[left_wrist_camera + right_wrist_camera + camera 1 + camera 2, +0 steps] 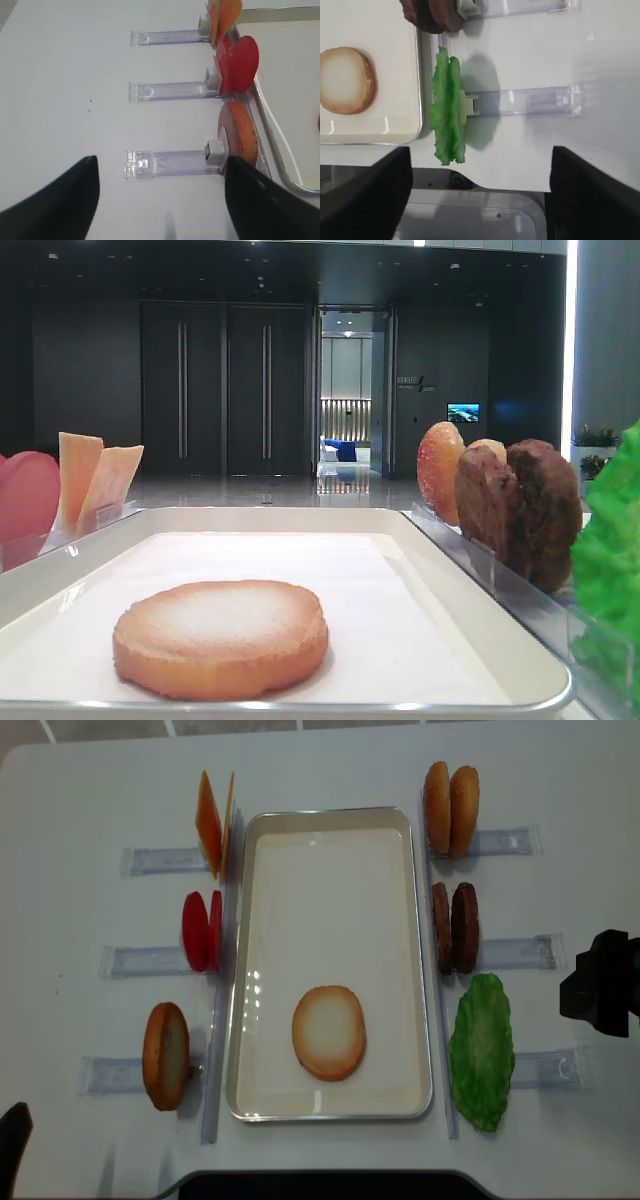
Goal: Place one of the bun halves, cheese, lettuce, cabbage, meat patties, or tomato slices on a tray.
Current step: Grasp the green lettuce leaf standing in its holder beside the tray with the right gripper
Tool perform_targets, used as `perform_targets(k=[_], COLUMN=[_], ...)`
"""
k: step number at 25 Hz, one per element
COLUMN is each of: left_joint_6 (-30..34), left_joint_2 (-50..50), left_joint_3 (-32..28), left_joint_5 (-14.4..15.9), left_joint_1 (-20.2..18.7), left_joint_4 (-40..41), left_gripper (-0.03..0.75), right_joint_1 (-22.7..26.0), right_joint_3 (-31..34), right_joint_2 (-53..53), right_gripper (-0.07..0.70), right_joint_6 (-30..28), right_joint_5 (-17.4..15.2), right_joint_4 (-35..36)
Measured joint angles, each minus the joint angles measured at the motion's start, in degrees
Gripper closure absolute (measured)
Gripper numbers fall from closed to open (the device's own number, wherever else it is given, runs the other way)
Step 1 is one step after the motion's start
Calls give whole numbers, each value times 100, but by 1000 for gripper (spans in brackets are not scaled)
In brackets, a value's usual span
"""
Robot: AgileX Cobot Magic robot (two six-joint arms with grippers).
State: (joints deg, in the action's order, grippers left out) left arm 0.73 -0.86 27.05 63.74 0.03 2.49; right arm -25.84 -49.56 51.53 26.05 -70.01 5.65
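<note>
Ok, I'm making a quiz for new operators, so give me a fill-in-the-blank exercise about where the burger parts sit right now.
1. The only food lying on the tray is one ____.
2. The lettuce stands outside the tray's ____ edge in the overhead view.
3. The tomato slices stand between the cheese and a ____ on the left side.
4. Nothing sits between the right gripper's wide-apart fingers, so that gripper is ____.

Missing words: bun half; right; bun half; empty

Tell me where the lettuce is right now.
In the overhead view the lettuce stands in its clear holder right of the tray, just below the meat patties, near the front right corner.
</note>
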Motion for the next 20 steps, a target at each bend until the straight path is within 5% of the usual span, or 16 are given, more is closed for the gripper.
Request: perform_targets(k=[9,20], left_joint_6=[0,0], left_joint_2=[0,0], left_joint_3=[0,0], left_joint_5=[0,0], left_joint_1=[0,0], left_joint_4=[0,0], left_gripper=[118,118], right_joint_1=[-864,-996], right_joint_3=[0,0], right_joint_2=[857,1775], right_gripper=[93,93], right_joint_6=[719,794], right_joint_5=[13,797], right_joint_4=[-147,-153])
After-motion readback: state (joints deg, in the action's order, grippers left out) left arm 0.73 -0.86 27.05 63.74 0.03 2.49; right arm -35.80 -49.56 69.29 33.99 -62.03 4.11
